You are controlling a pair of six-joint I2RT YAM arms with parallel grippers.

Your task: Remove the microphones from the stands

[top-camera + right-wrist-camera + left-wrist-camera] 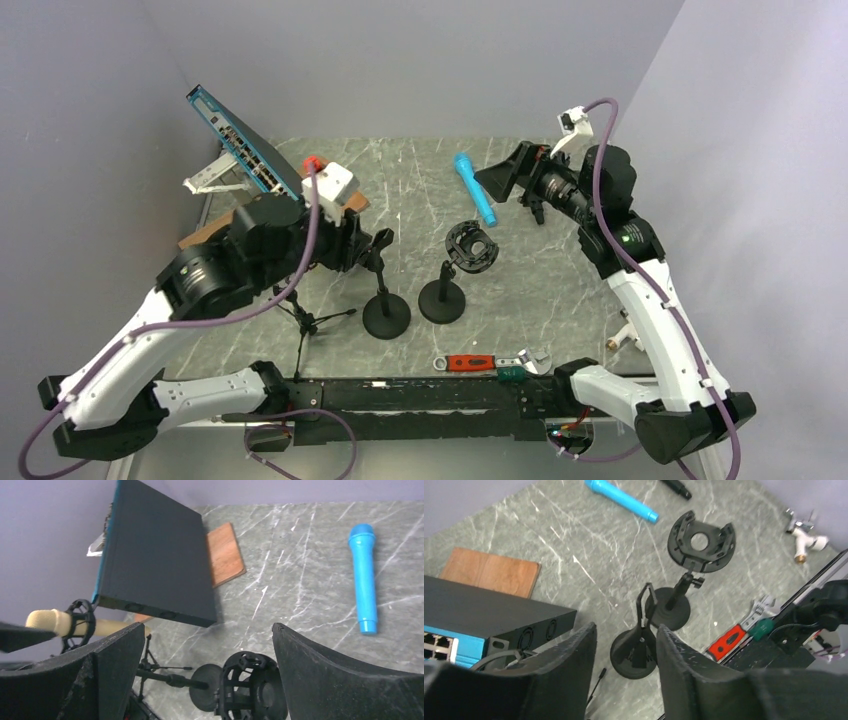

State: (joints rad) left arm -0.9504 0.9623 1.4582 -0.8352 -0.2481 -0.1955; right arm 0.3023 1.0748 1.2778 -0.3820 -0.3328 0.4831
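A beige microphone sits in a black shock mount on a thin tripod stand; the left arm hides it in the top view. A blue microphone lies loose on the table. Two round-base stands are mid-table: one with a clip, one with an empty shock mount. My left gripper is open and empty above the clip stand. My right gripper is open wide and empty, raised beside the blue microphone.
A blue-faced network switch leans at the back left over a wooden board. A red-handled wrench lies at the near edge. A white tap fitting lies at the right. Walls close in on the left and right.
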